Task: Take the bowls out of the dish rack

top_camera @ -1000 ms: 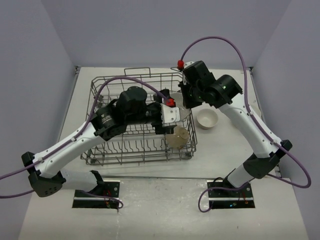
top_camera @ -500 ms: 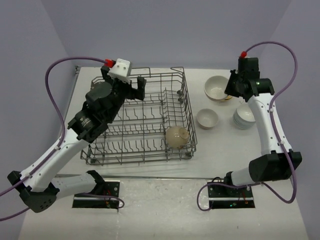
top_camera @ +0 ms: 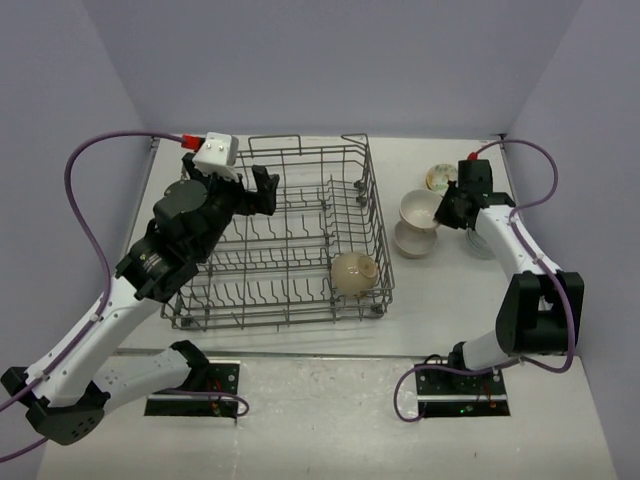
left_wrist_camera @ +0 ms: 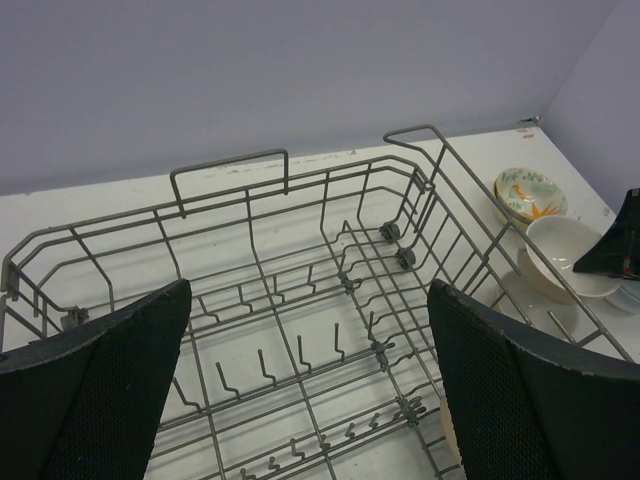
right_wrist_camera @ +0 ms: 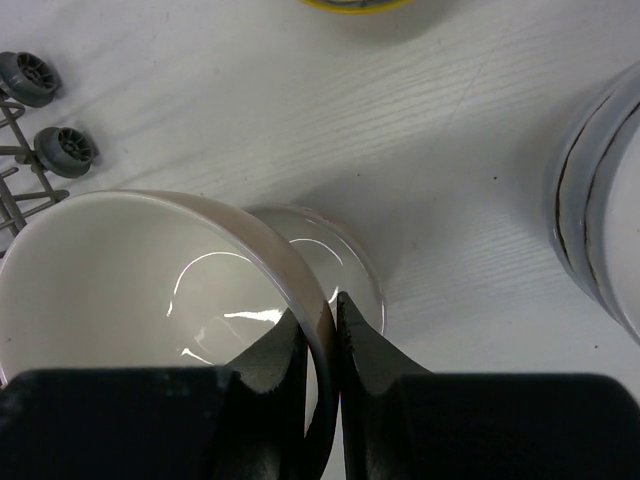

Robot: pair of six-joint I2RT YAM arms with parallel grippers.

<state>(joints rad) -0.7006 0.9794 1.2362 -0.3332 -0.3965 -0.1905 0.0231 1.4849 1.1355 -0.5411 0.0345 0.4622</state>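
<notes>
The grey wire dish rack [top_camera: 280, 160] stands mid-table with one beige bowl [top_camera: 353, 273] lying in its near right corner. My right gripper [top_camera: 450, 208] is shut on the rim of a beige bowl [right_wrist_camera: 150, 280], one finger inside it and one outside. That bowl hangs just above another beige bowl [right_wrist_camera: 345, 250] on the table right of the rack. My left gripper [left_wrist_camera: 310, 400] is open and empty above the rack's [left_wrist_camera: 300, 300] far left part. A yellow bowl [top_camera: 440, 178] sits behind the held bowl [top_camera: 420, 207].
A stack of white bowls [right_wrist_camera: 600, 200] stands right of the beige pair, partly hidden by my right arm in the top view. The rack's two small wheels [right_wrist_camera: 45, 110] lie close to the left of the held bowl. Upright tines [left_wrist_camera: 340, 350] fill the rack floor.
My left arm has drawn back from the rack's right side to its far left. My right arm has carried the beige bowl away from the rack and over the other beige bowl.
</notes>
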